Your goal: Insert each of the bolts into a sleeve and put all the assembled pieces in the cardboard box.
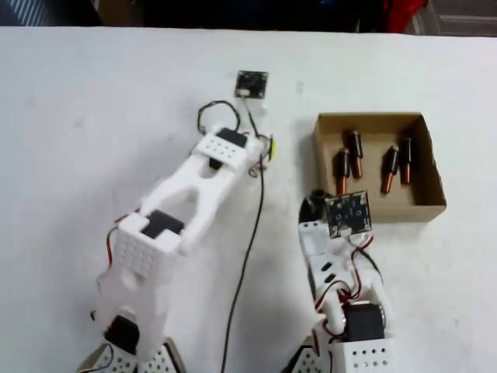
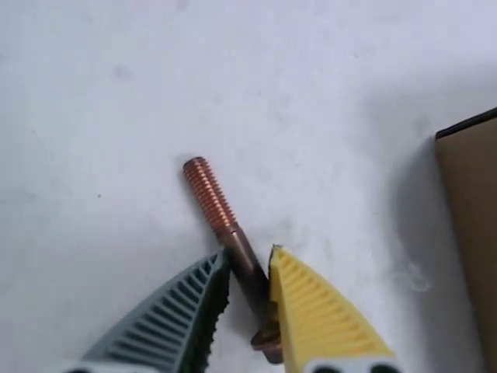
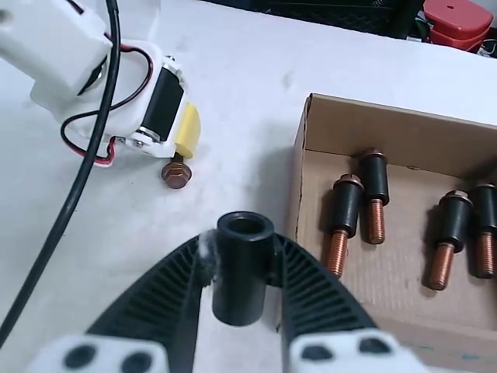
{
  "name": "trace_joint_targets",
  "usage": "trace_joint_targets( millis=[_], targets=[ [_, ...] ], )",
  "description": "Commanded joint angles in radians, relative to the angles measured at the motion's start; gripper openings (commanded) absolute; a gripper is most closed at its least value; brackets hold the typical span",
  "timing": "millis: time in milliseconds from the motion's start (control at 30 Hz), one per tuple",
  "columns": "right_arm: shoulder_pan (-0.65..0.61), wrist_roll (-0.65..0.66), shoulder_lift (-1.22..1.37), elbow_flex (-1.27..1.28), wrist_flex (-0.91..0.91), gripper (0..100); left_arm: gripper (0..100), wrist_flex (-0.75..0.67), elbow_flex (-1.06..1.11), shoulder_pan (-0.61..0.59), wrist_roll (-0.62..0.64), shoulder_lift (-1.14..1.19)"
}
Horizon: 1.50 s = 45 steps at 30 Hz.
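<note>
A copper bolt [image 2: 225, 225] sits between the grey and yellow fingers of my left gripper [image 2: 248, 272], which is shut on its shank near the head, threaded end pointing away. In the high view this gripper [image 1: 266, 154] is just left of the cardboard box [image 1: 369, 118]. My right gripper [image 3: 245, 284] is shut on an upright black sleeve [image 3: 245, 260], its bore facing up, close to the box's near left corner [image 1: 314, 203]. Several assembled bolt-and-sleeve pieces [image 3: 347, 208] lie inside the box [image 3: 388, 128]. The bolt's head [image 3: 176, 172] hangs just above the table.
A black cable [image 1: 252, 225] runs down the table between the two arms. A small square board [image 1: 251, 84] lies beyond the left gripper. White tabletop stretches wide to the left and behind the box.
</note>
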Motion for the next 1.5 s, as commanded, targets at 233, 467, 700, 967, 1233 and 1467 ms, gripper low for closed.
trace_joint_targets(
  millis=[233,467,700,967,1233,1467],
  targets=[
    [0.007,-0.006,-0.012,-0.011,-0.019,1.6,12,0.054,-0.023,0.005,0.005,-0.008],
    [0.007,-0.006,-0.012,-0.011,-0.019,1.6,12,0.075,-0.023,-0.007,0.002,-0.008],
    [0.007,-0.006,-0.012,-0.011,-0.024,1.6,11,0.206,-0.084,-0.010,-0.049,0.002],
    [0.007,-0.006,-0.012,-0.011,-0.024,1.6,11,0.221,-0.104,-0.010,-0.049,-0.002],
    [0.007,-0.006,-0.012,-0.011,-0.024,1.6,11,0.221,-0.104,-0.010,-0.055,0.001],
    [0.007,-0.006,-0.012,-0.011,-0.021,1.6,4,0.227,-0.106,-0.012,-0.057,-0.007]
  ],
)
